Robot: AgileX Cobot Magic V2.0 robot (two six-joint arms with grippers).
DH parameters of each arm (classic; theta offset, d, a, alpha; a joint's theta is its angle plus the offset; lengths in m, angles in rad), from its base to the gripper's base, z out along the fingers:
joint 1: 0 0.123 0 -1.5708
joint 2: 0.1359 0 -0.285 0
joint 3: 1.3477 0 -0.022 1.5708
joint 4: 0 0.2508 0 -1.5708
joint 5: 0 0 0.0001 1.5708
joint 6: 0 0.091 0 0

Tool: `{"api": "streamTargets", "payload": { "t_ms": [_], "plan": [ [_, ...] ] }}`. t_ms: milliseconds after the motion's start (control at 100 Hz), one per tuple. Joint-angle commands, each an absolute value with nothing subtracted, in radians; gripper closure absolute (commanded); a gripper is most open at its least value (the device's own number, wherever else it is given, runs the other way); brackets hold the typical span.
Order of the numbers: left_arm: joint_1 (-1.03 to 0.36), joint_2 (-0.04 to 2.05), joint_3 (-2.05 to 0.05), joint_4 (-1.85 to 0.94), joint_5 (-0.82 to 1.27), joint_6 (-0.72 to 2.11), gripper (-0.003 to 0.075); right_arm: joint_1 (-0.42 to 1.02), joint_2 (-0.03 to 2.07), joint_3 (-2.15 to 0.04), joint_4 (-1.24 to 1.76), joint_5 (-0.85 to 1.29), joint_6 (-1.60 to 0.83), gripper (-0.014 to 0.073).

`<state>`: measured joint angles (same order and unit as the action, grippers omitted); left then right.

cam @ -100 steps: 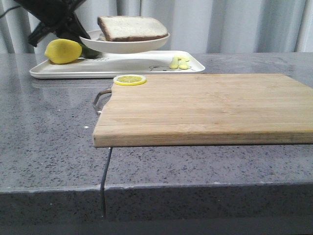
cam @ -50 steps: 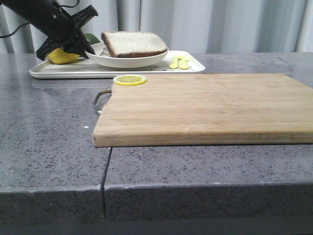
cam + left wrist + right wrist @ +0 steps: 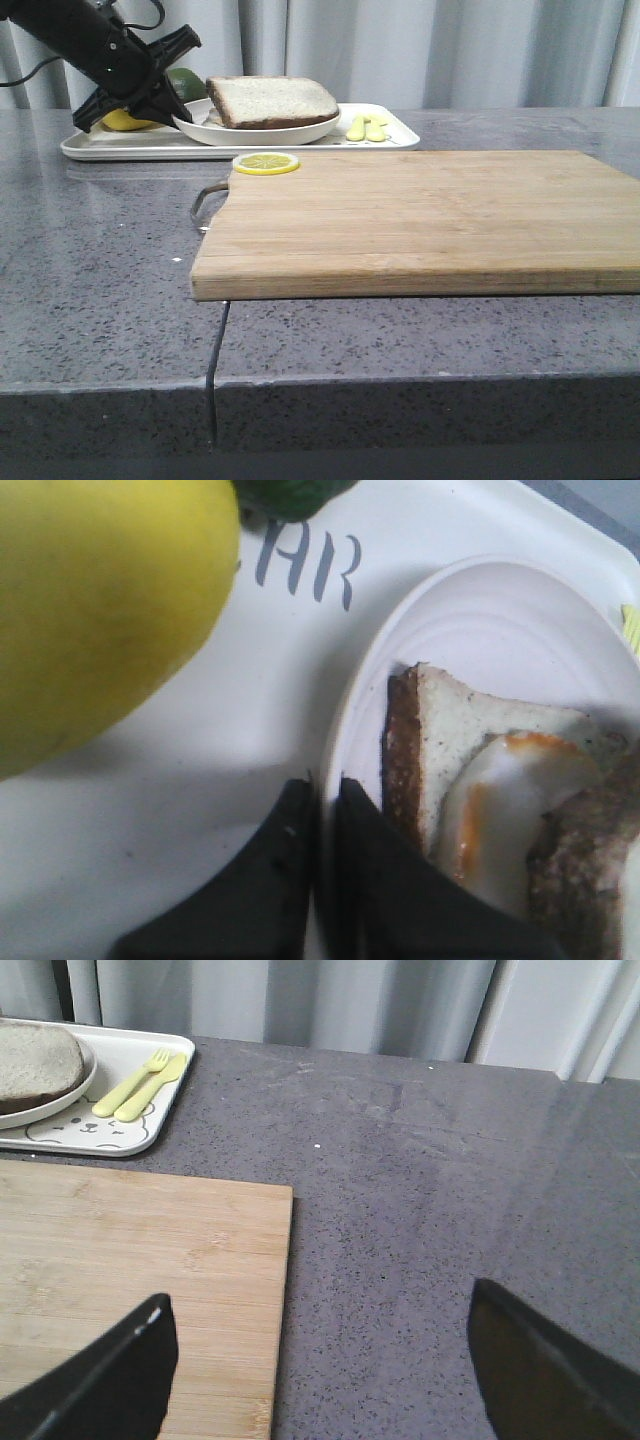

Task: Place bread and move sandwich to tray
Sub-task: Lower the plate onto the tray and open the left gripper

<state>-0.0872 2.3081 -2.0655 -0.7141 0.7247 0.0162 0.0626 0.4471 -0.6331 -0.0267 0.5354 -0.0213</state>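
Sandwich point(image 3: 272, 101): you have thick white bread with a dark brown crust; in the left wrist view the cut side shows speckled crumb, glossy egg white and a streak of orange yolk point(image 3: 500, 800). It sits in the plate point(image 3: 255, 132), a shallow round white dish with a smooth, faintly ringed inner wall.

Tray point(image 3: 380, 141): flat, white, rectangular, rounded corners and a low rim, grey printed lettering and a line drawing on its surface. The plate rests on it, at the far left of the table.

Left gripper point(image 3: 322, 810): your black, wedge-shaped fingers are pinched nearly together with the plate's thin rim between them, at the plate's left edge.

Also on the tray: a smooth yellow lemon point(image 3: 90, 610) just beside the plate, a dark green fruit point(image 3: 185, 80) behind it, and pale yellow plastic cutlery point(image 3: 366, 127) at the right end.

Cutting board point(image 3: 420, 220): pale wood with lengthwise grain, rectangular, a metal loop handle on its left edge, lying nearer you than the tray. A thin lemon slice point(image 3: 265, 163) lies on its far left corner.

Table point(image 3: 100, 300): grey speckled stone, polished.

Right gripper point(image 3: 320, 1360): your fingers stand wide apart, nothing between them, above the board's right edge and the bare stone.
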Motion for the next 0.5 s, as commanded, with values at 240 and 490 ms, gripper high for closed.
{"api": "streamTargets", "payload": {
  "t_ms": [240,490],
  "plan": [
    [-0.091,2.233,-2.104,-0.756,0.688,0.01,0.0738,0.059,0.453,-0.66,-0.039,0.463,-0.026,0.0001],
    [-0.091,2.233,-2.104,-0.756,0.691,0.01,0.0685,0.059,0.453,-0.66,-0.039,0.463,-0.026,0.0001]
  ]
}}
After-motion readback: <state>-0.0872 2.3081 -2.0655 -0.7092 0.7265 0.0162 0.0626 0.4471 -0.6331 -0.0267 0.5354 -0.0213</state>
